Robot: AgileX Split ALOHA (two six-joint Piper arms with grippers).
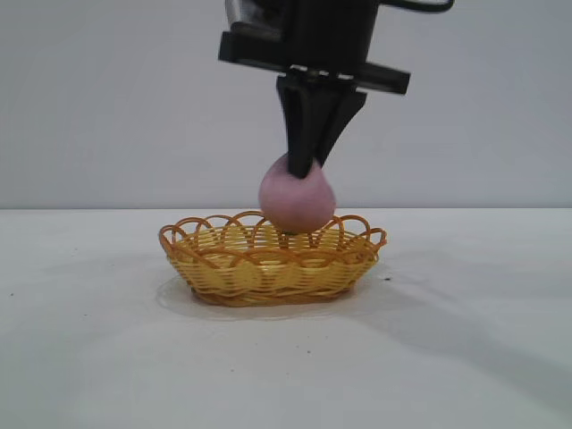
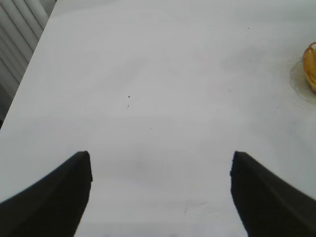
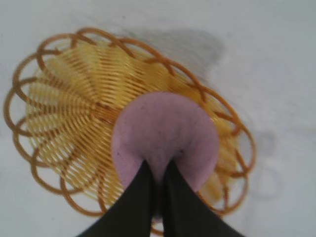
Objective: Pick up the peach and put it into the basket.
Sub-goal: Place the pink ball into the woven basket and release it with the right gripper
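One basket (image 1: 271,260) sat at the centre of the white surface (image 1: 98,349). Over the basket hung one peach (image 1: 297,198), its top pinched by the right gripper (image 1: 304,165), jaws nearly together. In the left wrist view, the left gripper (image 2: 160,192) stood spread. No writing showed.

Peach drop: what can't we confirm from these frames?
- Exterior: peach bottom hidden behind basket rim; resting or hanging unclear.
- Right wrist: right gripper fingertips pinch the peach; release unclear.
- Left wrist: left gripper open over table; basket cut by edge, peach out of view.
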